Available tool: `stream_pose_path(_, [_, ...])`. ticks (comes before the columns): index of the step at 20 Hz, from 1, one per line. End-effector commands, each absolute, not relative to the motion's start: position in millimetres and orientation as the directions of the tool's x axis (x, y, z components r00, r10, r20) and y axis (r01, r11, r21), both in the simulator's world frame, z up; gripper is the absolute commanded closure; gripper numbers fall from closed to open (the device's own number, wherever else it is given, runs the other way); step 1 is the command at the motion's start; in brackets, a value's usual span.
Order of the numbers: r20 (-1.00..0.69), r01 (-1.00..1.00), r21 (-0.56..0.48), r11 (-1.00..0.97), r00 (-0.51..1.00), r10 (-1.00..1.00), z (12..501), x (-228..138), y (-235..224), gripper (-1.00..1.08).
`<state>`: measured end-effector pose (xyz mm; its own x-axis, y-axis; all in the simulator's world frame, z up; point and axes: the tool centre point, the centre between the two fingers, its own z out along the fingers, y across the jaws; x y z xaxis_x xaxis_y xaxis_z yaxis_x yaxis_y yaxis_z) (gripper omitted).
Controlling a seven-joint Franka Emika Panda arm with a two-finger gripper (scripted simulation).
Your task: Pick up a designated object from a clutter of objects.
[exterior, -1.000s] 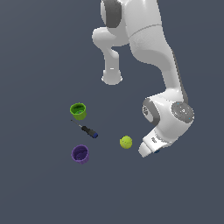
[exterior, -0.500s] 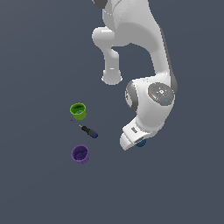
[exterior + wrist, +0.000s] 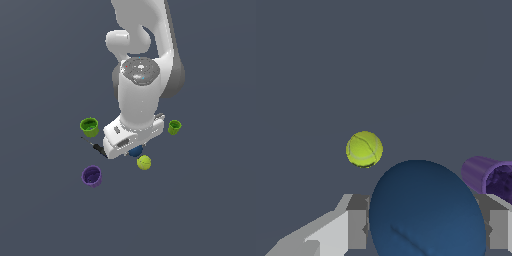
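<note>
Across the dark floor I count two green cups, one (image 3: 89, 127) at nine o'clock of the arm's head and one (image 3: 174, 127) at three, one purple cup (image 3: 92, 176), one yellow-green ball (image 3: 144, 162), one slim black tool (image 3: 96, 148) and one dark blue ball (image 3: 134, 152). That blue ball sits between the spread fingers (image 3: 338, 231) of the gripper (image 3: 131, 150), though whether they touch it I cannot tell. Since half a second ago the arm has swung over so the yellow-green ball and second green cup now show.
</note>
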<state>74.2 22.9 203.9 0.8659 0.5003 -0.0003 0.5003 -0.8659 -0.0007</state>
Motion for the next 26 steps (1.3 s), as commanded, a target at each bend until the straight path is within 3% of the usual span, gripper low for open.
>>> stream_pose_path(1, [0.001, 0.501, -0.002, -0.865, 0.865, 0.501, 225, 72, -3, 1.08])
stream_pose_path(15, [0.001, 0.501, -0.001, -0.865, 0.865, 0.501, 330, 68, -135, 1.08])
stream_pose_path(26, [0.000, 0.501, 0.000, -0.866, 0.866, 0.501, 358, 70, -171, 1.08])
